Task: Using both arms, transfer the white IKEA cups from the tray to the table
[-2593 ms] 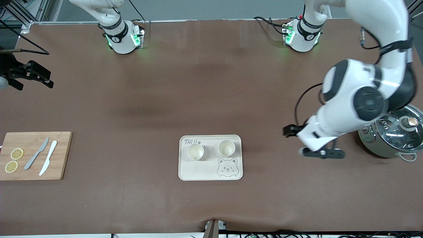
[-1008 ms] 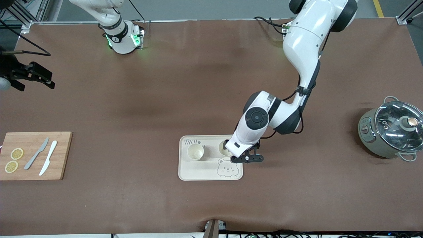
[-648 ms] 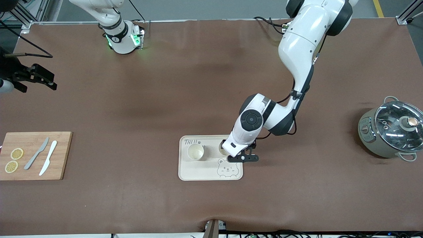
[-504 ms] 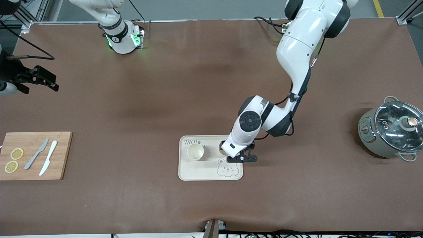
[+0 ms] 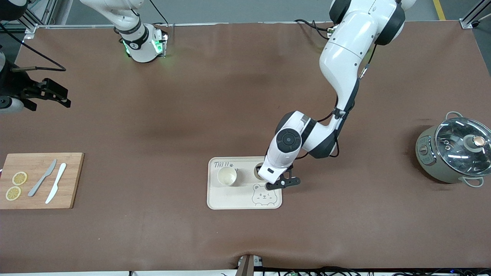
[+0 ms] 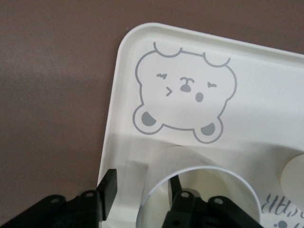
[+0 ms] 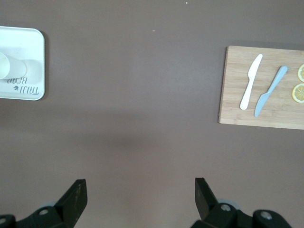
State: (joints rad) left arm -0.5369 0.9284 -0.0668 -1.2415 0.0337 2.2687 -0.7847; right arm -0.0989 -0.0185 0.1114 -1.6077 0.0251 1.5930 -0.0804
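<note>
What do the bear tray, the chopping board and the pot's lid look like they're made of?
The bear tray looks like matte cream plastic or melamine, smooth with a printed bear. The chopping board seems to be wood or bamboo: tan, with visible grain. The pot's lid appears to be glass, clear and glinting with reflections.

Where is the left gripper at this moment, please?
The left gripper is down on the bear tray, its open fingers straddling the wall of the cup nearer the pot.
</note>
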